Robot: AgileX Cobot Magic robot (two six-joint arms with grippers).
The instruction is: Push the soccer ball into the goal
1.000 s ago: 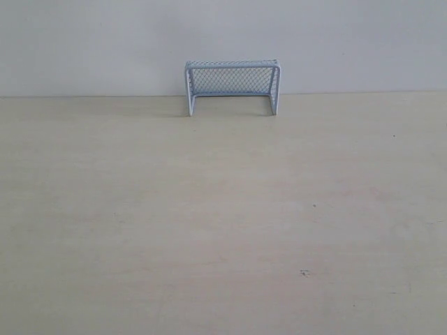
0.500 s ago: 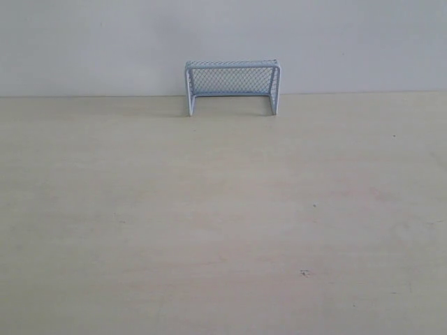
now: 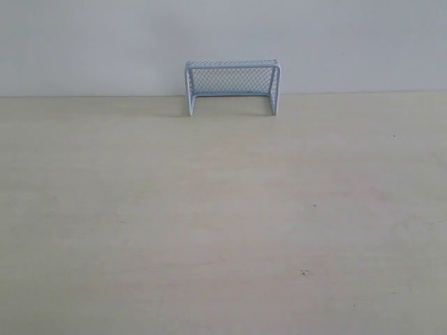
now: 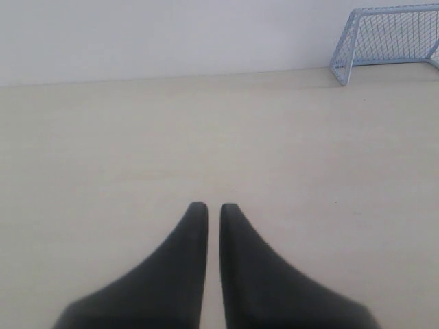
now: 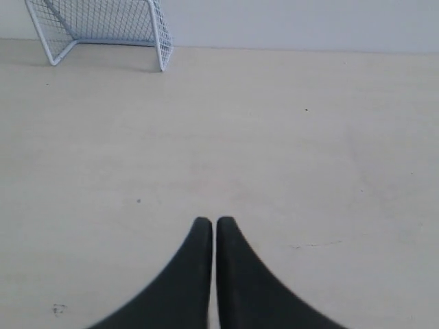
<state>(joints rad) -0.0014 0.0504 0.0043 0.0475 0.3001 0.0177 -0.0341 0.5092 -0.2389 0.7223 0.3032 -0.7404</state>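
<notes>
The goal (image 3: pixel 232 86), white-framed with pale mesh, stands at the far edge of the table against the wall, its mouth facing the table. It also shows in the left wrist view as the goal (image 4: pixel 387 41) and in the right wrist view as the goal (image 5: pixel 103 31). The soccer ball is out of view in every frame. My left gripper (image 4: pixel 213 207) is shut with only a thin slit between its dark fingers and nothing held. My right gripper (image 5: pixel 213 221) is shut and empty too. Neither gripper shows in the exterior view; both hover over bare tabletop far from the goal.
The pale wooden table (image 3: pixel 209 223) runs back to a plain white wall (image 3: pixel 84 42). A small dark speck (image 3: pixel 304 272) marks the tabletop at the front right.
</notes>
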